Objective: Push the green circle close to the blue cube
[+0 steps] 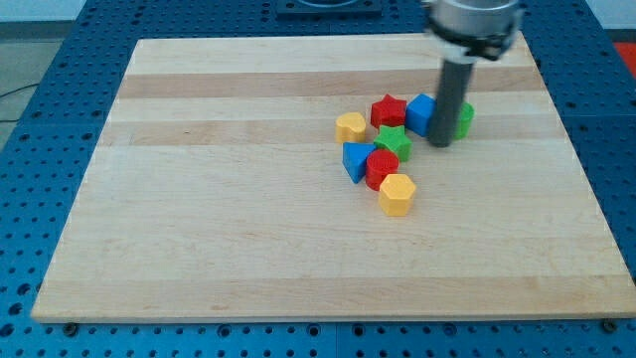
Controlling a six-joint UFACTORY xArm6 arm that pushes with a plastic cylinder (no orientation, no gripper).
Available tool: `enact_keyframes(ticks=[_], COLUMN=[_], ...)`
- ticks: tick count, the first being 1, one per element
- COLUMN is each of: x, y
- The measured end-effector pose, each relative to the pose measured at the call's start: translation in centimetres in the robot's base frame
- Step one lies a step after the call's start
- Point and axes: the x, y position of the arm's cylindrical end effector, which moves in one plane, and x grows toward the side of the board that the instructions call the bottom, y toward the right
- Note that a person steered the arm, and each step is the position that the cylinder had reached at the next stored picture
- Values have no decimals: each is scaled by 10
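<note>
My tip [441, 143] rests on the tabletop [219, 199] right of centre, planted between the blue cube [420, 112] on the view's left and the green circle [464, 119] on the view's right; the rod hides part of both. There is no gripper here, only a bare rod with nothing to open and nothing held.

The green circle already sits very near the cube, perhaps touching it behind the rod; that cannot be told. The risk, as judged from here, is that the tip stands in the gap itself: a sweep toward the view's right would drive the circle away, and one toward the left would shove the cube into the red star [389, 109] and green star [395, 141] crowded beside it. A round block may also roll off the rod sideways.

The circle appears to lie flat, with no long axis and no facing direction.
</note>
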Motion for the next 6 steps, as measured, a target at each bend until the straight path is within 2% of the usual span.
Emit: enact_keyframes(ticks=[2,3,4,5,6], x=[7,-55,-89,-53,-23], y=[51,75,65,26,25])
